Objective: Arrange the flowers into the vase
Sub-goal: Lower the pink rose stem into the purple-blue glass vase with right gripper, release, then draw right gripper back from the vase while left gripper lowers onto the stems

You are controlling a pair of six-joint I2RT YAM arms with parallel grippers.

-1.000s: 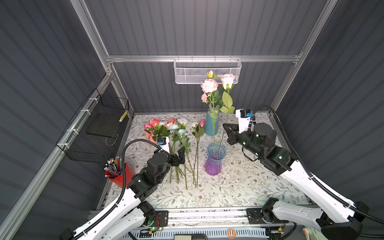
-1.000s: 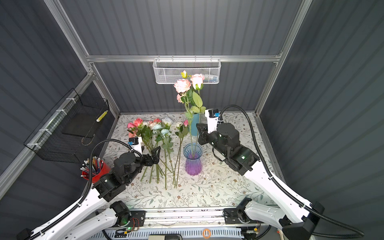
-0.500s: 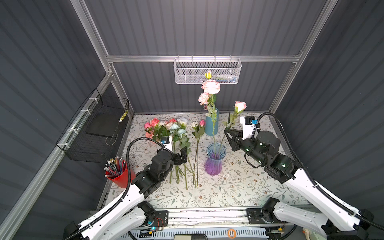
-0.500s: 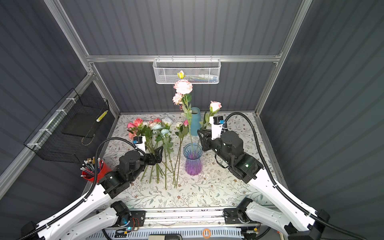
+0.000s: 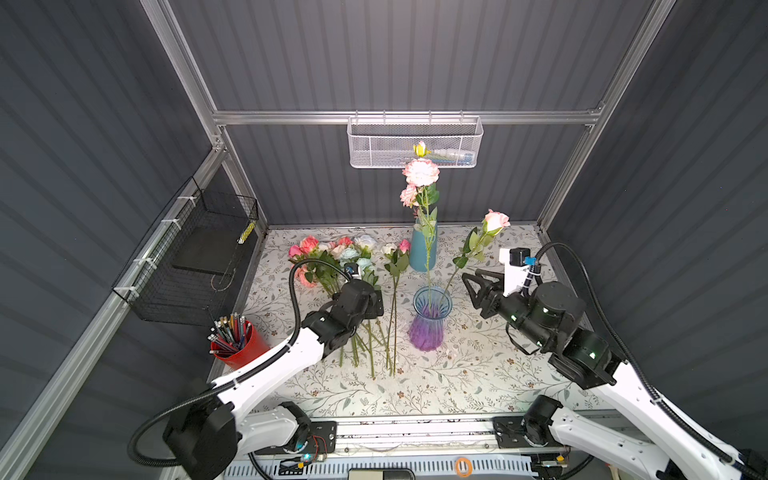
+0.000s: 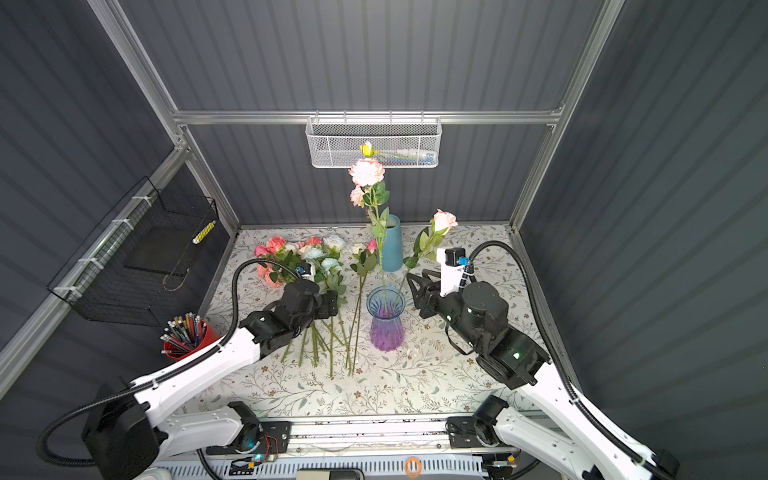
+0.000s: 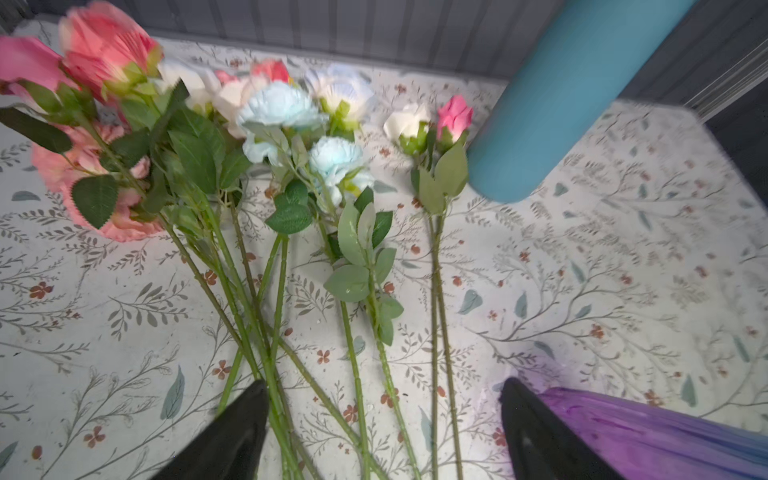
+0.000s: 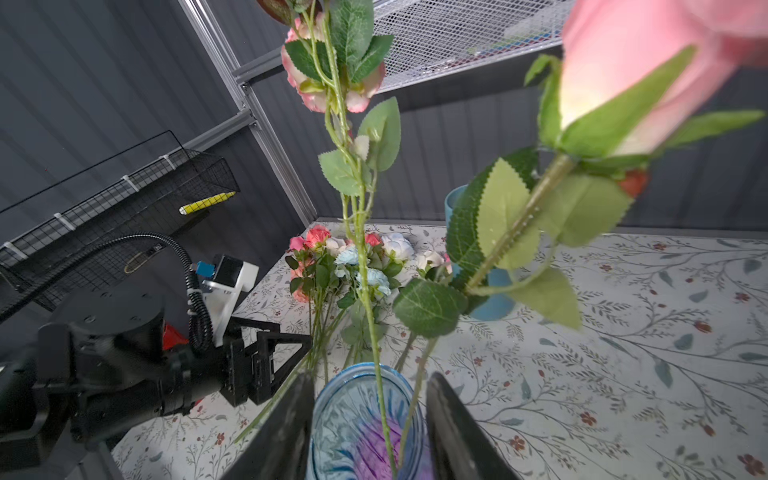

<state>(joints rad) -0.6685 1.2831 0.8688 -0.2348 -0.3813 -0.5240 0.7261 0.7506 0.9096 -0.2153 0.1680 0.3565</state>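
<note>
Two flowers stand in the glass vase (image 5: 430, 320) at the table's (image 5: 478, 374) centre: one tall ruffled pink stem (image 5: 420, 172) and one pink rose (image 5: 496, 219) leaning toward two o'clock. About eight loose flowers (image 5: 345, 257) lie at the vase's nine o'clock, so most of the job seems undone. One teal vase (image 5: 423, 251) stands at twelve. The left gripper (image 7: 383, 386) has its fingers wide above those stems. The right gripper (image 8: 372, 376), at three o'clock, has its fingers parted and empty.

vase (image 8: 332, 415): two flowers (image 8: 615, 75) inside | right end effector (image 8: 370, 376): jaws apart
</note>
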